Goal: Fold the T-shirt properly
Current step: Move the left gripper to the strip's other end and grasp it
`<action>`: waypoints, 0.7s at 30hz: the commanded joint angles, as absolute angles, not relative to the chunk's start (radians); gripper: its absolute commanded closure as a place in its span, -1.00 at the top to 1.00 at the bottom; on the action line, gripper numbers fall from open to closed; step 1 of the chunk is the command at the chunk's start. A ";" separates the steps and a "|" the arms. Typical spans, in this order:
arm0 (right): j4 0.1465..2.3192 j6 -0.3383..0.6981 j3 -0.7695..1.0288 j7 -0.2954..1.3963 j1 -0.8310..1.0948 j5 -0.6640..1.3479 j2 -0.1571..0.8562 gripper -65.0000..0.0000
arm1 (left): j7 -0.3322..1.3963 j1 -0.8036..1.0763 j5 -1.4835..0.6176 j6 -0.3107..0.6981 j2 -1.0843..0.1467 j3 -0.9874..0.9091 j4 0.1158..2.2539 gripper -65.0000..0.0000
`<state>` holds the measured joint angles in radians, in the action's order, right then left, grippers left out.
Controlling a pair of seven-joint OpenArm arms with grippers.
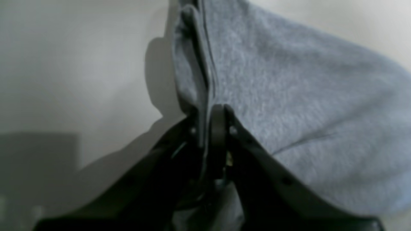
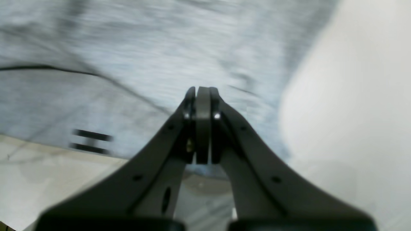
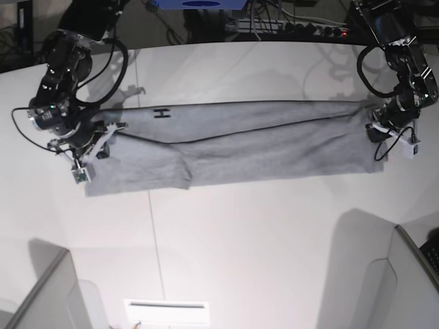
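Note:
The heather-grey T-shirt (image 3: pixel 274 147) lies across the white table (image 3: pixel 240 240) as a long folded strip, pulled out between my two arms. A bit of black lettering (image 3: pixel 161 114) shows at its upper left edge, also in the right wrist view (image 2: pixel 91 141). My left gripper (image 3: pixel 376 129) is at the strip's right end; in the left wrist view it (image 1: pixel 210 110) is shut on a folded edge of the shirt (image 1: pixel 289 96). My right gripper (image 3: pixel 103 137) is at the strip's left end; its jaws (image 2: pixel 200 91) are closed over the shirt (image 2: pixel 128 48).
Grey partition panels stand at the front left (image 3: pixel 48 295) and front right (image 3: pixel 405 281). A white plate (image 3: pixel 167 312) lies at the front edge. A power strip and cables (image 3: pixel 288 27) run along the back edge. A seam (image 3: pixel 154 233) crosses the table.

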<state>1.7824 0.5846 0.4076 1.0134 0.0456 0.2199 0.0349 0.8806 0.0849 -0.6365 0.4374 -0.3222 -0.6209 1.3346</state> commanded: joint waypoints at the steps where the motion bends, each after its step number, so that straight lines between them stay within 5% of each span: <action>1: 1.802 0.584 0.407 0.990 0.033 0.229 0.044 -1.00 | 0.860 0.071 -0.665 0.449 -0.341 -0.622 1.371 -1.00; 14: 1.801 0.584 0.414 1.024 0.019 0.229 0.044 -1.00 | 0.865 0.163 -0.453 0.450 -0.252 -0.605 1.690 -1.00; 21: 1.799 0.584 0.410 1.024 0.019 0.229 0.044 -1.00 | 0.865 0.197 -0.410 0.447 -0.205 -0.403 1.804 -1.00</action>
